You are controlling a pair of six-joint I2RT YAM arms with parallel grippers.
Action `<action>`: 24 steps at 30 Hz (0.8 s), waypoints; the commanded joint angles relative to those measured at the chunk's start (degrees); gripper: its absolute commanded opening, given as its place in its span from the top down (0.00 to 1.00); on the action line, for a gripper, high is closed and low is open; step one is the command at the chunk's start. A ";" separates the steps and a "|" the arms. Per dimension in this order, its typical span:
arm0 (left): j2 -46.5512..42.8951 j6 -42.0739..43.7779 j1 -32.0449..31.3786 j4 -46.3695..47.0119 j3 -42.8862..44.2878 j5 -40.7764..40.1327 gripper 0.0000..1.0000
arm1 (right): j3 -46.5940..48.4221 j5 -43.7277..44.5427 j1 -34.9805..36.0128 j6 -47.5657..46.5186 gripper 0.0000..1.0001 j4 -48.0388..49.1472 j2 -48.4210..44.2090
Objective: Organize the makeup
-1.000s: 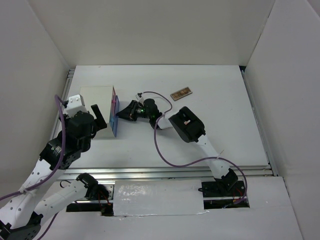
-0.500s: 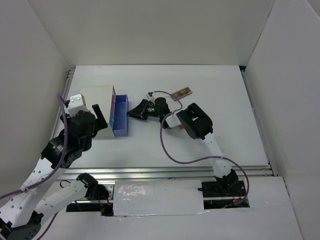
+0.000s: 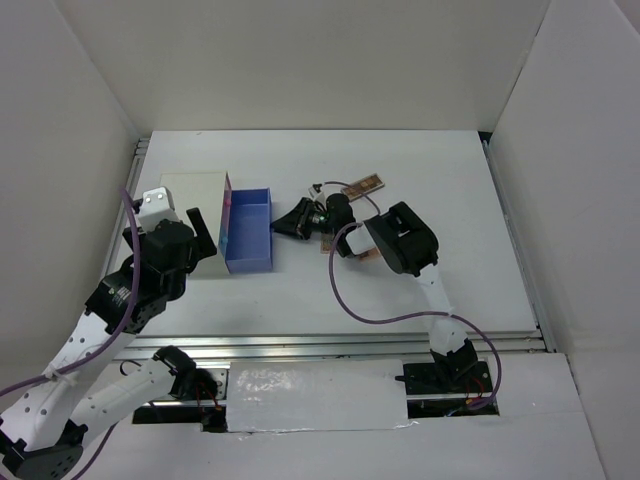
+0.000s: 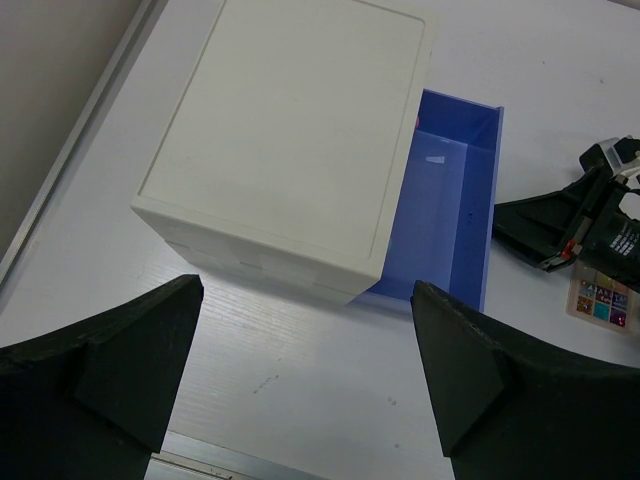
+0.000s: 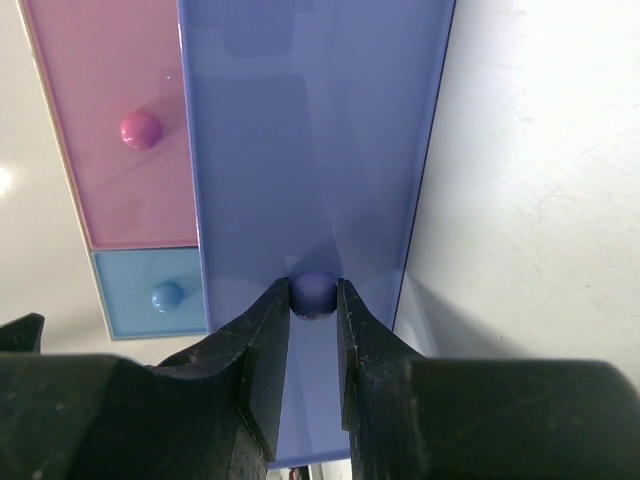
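Hard to see:
- The multicoloured palette lies partly under my right wrist. The left wrist view cuts it at the frame edge, so only a few coloured pans show.
- The inner end of the blue drawer runs in under the white box, out of my sight.

Makeup:
- The brown palette is a small flat bar with a tan rim and a row of brown pans. It lies flat on the table at 2 o'clock from my right gripper and apart from it.
- The multicoloured palette sits at about 4 o'clock of those fingertips.

Fingers:
- The right pair pinches the drawer's round knob from both sides. The drawer stands open toward 3 o'clock.
- The pink drawer and the light-blue drawer sit flush in the box front.
- My left gripper is spread wide high above the box and holds nothing. It does not touch the box.

Surroundings:
- The table is white and smooth.
- The box stands at its 9 o'clock side.
- Plain white walls close in at 9, 12 and 3 o'clock.
- A purple cable loops off my right arm.
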 commanded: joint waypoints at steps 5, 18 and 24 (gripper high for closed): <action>0.26 0.77 0.43 1.44 0.18 -0.97 0.01 | -0.82 -2.26 -0.70 -3.95 0.39 2.97 -8.03; 0.26 -0.72 0.43 0.56 0.62 -1.41 0.01 | -4.17 8.79 -2.72 -22.12 0.00 -28.62 -27.54; 2.18 -0.46 0.43 3.36 1.94 8.59 0.01 | 2.53 38.32 -2.37 -29.26 0.00 -69.51 -37.18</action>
